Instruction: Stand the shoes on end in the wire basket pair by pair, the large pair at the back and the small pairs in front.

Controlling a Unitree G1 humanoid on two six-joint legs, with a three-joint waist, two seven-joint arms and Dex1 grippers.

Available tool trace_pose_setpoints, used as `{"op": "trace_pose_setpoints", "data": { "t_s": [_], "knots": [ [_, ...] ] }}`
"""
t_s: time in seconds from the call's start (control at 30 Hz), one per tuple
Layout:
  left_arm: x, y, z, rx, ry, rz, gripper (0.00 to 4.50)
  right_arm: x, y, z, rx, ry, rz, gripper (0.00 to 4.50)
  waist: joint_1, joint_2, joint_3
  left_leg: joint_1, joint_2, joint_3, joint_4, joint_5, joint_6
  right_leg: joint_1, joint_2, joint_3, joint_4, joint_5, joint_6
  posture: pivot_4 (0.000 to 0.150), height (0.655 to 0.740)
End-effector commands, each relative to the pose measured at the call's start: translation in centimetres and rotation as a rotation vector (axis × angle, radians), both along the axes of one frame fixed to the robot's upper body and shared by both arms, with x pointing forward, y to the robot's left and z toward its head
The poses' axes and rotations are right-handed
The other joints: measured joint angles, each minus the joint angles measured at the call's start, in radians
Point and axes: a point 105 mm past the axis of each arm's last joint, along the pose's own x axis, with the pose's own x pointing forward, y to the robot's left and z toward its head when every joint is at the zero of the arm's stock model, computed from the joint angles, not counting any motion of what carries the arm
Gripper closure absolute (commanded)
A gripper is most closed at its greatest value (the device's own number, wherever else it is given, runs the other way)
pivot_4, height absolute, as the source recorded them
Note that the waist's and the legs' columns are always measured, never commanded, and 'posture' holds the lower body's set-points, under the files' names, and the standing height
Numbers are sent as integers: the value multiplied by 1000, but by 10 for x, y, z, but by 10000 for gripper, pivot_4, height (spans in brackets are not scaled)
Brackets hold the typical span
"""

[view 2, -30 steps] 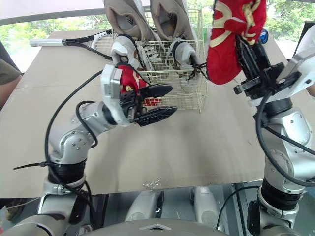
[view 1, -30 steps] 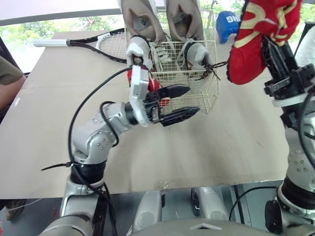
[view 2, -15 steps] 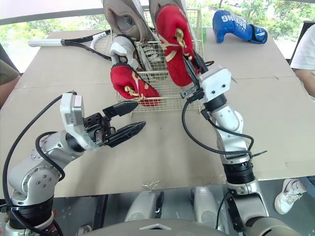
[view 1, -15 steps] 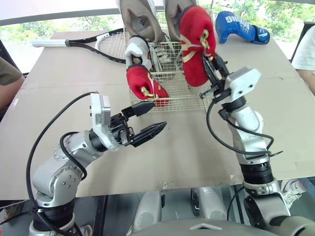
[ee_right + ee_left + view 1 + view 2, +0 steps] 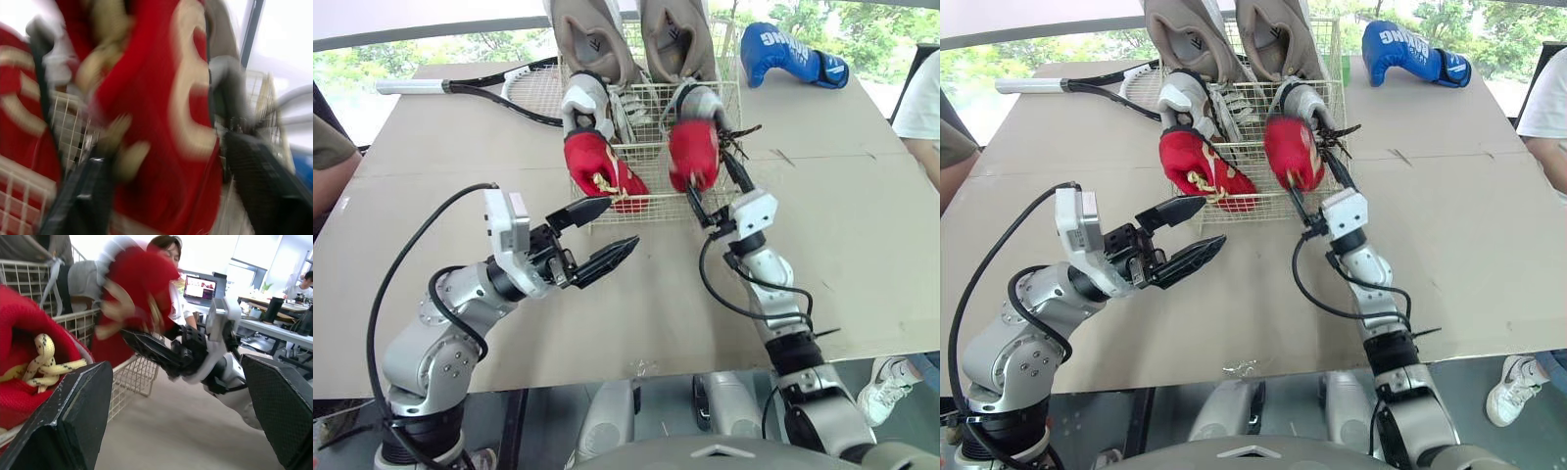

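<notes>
While right fingers [image 5: 254,169] release red shoe [image 5: 693,153] in basket [image 5: 651,205] front | left fingers [image 5: 607,258] spread, empty, near basket

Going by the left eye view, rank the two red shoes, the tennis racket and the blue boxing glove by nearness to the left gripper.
1. Left red shoe, just beyond the left gripper.
2. Right red shoe, at the right gripper.
3. Tennis racket, back left.
4. Blue boxing glove, far back right.

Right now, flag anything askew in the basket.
The left red lace-up shoe leans sideways over the white wire basket's front rim instead of standing on end; the right red shoe, between the right gripper's opening jaws, stands straighter.
</notes>
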Motion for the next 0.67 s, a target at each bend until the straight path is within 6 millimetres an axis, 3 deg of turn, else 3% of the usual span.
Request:
{"op": "trace_pose_setpoints", "data": {
  "t_s": [0.03,0.23,0.43,0.53,0.67],
  "knots": [
    [-2,5,-1,17,2,18,0,-17,-10,16,1,-35,57,928,0,0,0,0,0,-1,0,-1,2,0,0,0,0,0,0,1500,7400],
    [-4,21,-17,79,74,69,0,-48,-31,25,-125,14,156,928,3,1,0,0,0,-5,0,-2,3,0,0,-1,0,0,0,1500,7400],
    [-13,57,-40,188,180,129,0,-92,-59,-1,-383,253,344,928,7,1,1,0,0,-4,-1,-2,4,0,0,-1,-2,-1,0,1500,7400],
    [-11,71,-43,229,195,151,0,-98,-85,-18,-479,365,352,928,7,0,0,0,0,-1,-1,-2,4,2,0,-2,-3,-3,-3,1500,7400],
    [-13,72,-51,306,217,88,0,-94,-117,-25,-518,453,333,928,7,-1,0,2,1,2,1,-2,4,4,0,-2,-3,-3,-4,1500,7400]
  ]
}}
